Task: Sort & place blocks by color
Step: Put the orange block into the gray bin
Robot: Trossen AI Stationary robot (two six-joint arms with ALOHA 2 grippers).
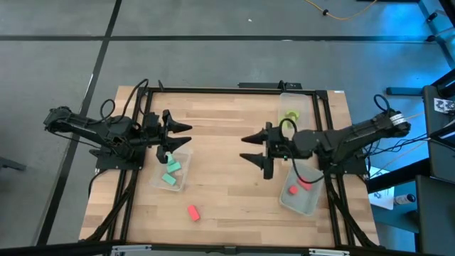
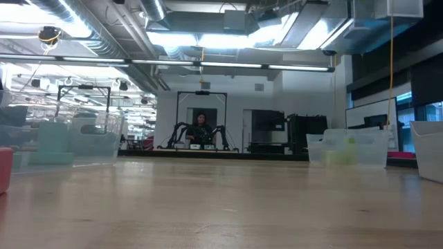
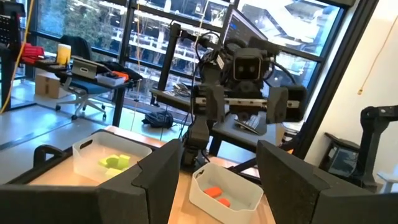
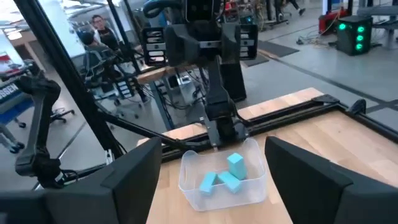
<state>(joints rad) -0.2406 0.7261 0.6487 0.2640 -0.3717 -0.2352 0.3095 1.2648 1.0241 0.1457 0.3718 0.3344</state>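
Three teal blocks (image 1: 171, 171) lie in a clear tub (image 1: 186, 153) at the left; they also show in the right wrist view (image 4: 225, 174). Lime blocks (image 1: 290, 115) lie in a clear tub (image 1: 298, 99) at the far right. Two red blocks (image 1: 298, 185) lie in a clear tub (image 1: 313, 203) at the near right. One red block (image 1: 193, 212) lies flat on the bare table near the front edge. My left gripper (image 1: 186, 137) is open and empty above the teal tub's far end. My right gripper (image 1: 247, 148) is open and empty over mid-table, facing it.
A black frame (image 1: 213, 89) runs around the wooden table top (image 1: 227, 185). Open wood lies between the two grippers and along the front. In the low view the loose red block (image 2: 4, 169) shows at the left edge. A person (image 2: 201, 128) sits far behind.
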